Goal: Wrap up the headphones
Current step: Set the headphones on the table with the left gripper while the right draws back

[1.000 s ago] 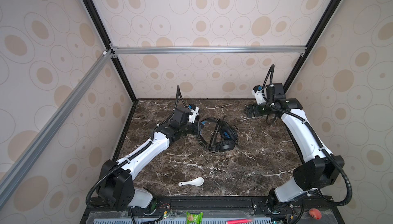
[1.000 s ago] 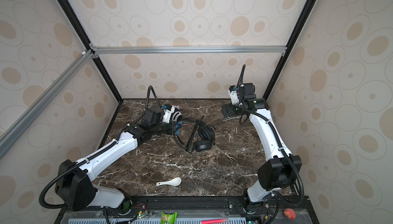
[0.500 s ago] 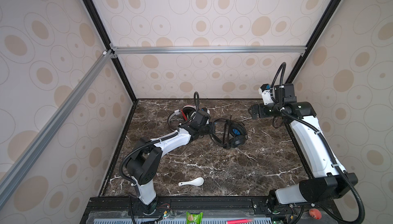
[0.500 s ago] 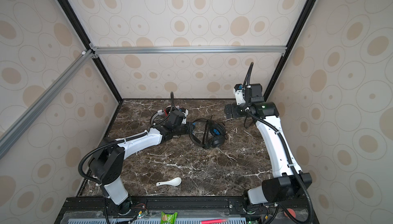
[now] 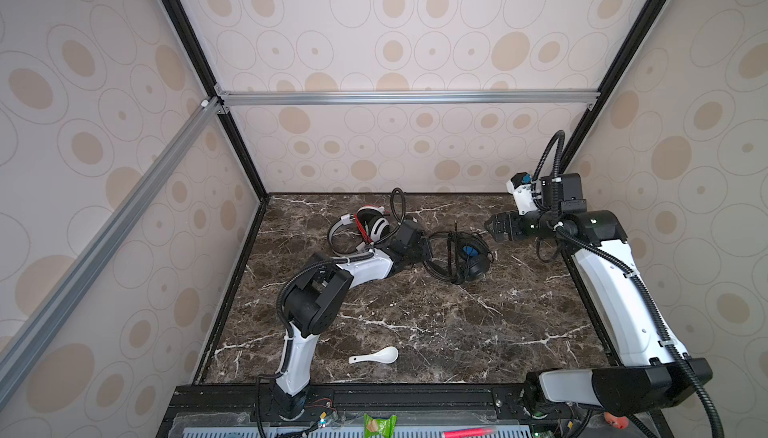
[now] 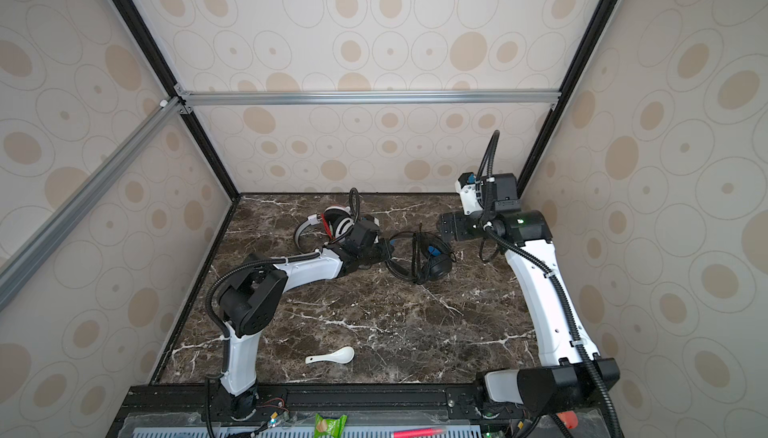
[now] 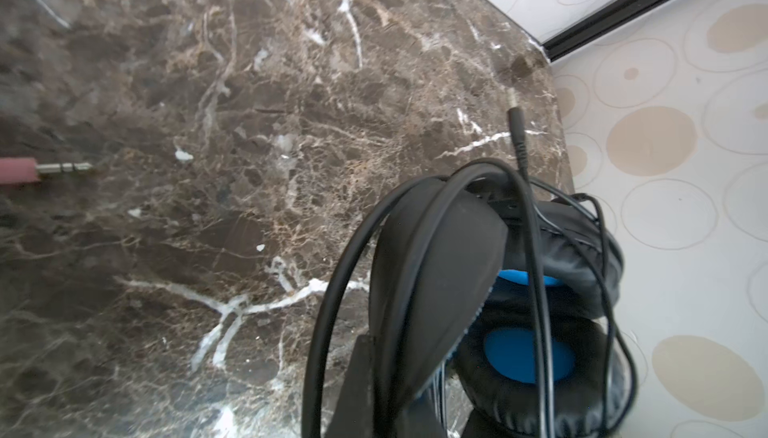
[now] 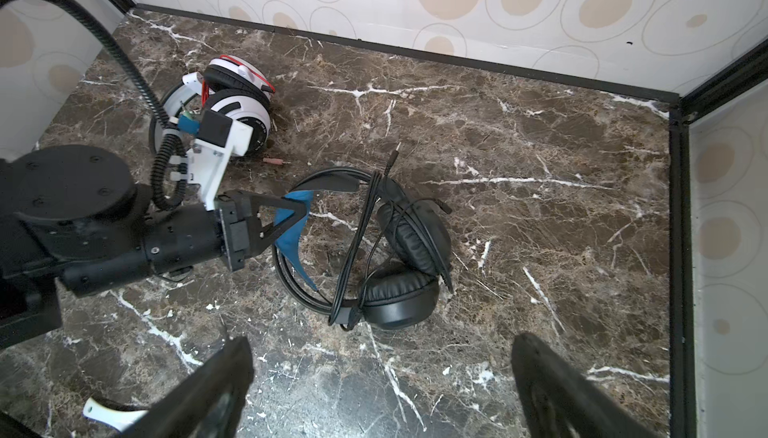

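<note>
Since a second ago my left gripper (image 8: 301, 211) has dragged the black headset (image 8: 415, 232) rightward, clamped on its band (image 8: 328, 182); my right gripper (image 8: 378, 350) gapes. The cord (image 8: 353, 240) looks floppy, so I'd grip the band.

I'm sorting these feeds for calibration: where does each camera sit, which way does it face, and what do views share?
Both top views: high at the front, looking down toward the back wall; left arm and right arm whole.
Left wrist: low over the table, facing the black headphones; own end effector not clearly seen.
Right wrist: raised, facing the left end effector shut on the black headphones; own open right end effector at the edge.
Shared: all show the black headphones.
</note>
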Motion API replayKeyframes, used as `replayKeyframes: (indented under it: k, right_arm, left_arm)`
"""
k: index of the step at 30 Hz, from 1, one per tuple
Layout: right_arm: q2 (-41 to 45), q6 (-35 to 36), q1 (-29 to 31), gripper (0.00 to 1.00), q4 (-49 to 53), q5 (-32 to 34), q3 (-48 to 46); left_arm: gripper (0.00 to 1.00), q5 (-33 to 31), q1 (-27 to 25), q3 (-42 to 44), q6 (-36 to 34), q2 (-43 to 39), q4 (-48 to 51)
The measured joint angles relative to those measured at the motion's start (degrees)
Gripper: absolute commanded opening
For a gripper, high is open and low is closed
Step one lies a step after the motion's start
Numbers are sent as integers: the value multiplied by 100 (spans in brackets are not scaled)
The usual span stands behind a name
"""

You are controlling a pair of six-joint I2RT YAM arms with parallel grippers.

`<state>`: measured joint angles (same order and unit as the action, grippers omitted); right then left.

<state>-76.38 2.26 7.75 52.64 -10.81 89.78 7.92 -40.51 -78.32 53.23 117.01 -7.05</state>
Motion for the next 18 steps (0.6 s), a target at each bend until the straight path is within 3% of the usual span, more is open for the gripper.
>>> replayKeyframes:
  k: [3, 9, 13, 18]
  right_arm:
    - [76, -42, 0, 100, -17, -98, -87]
    - [92, -92, 0, 100, -81, -212, -184]
    - [92, -107, 0, 100, -144, -278, -225]
    - [96, -162, 0, 100, -225, -372, -308]
  left_arm:
    - [9, -68, 0, -175, 13, 140, 48]
    - [29, -286, -11, -380, 70, 302, 109]
    - [36, -457, -7, -459, 79, 310, 251]
    - [62, -643, -15, -660, 26, 343, 514]
